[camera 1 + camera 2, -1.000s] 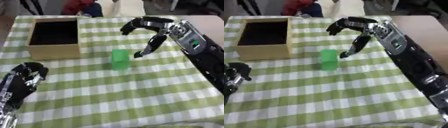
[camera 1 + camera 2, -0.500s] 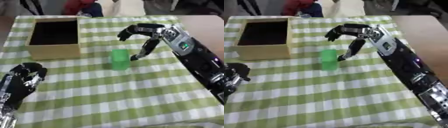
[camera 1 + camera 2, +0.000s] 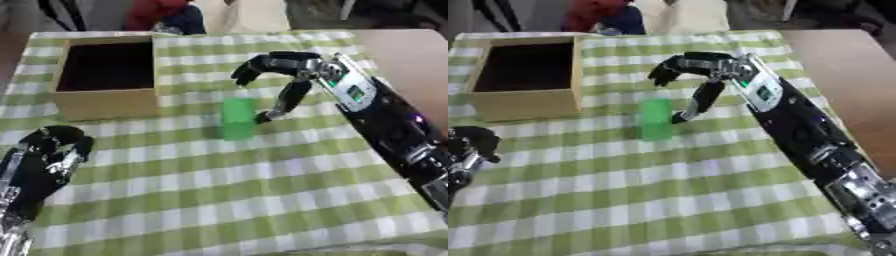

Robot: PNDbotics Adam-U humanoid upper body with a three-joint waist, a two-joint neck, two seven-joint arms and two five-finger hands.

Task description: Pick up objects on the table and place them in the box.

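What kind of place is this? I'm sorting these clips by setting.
Probably an indoor room set up for tabletop tests: a table under a green checked cloth, an open wooden box, one green block, and chairs or seated people at the far edge.

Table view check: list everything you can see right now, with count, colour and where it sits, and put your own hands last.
Block: one, green, standing upright near the middle of the table, in front of and to the right of the box.
Box: one, tan with a dark inside, open top, far left of the table; nothing can be made out inside it.
Tablecloth: one, green and white checks, covering most of the table.
Table: bare brown top showing at the far right, beyond the cloth.
Red and dark shapes: at the far edge behind the box, too unclear to name.
Right hand: black and silver, open, arched over the block's right side, thumb tip beside it.
Left hand: black, fingers curled, holding nothing, lower left corner.
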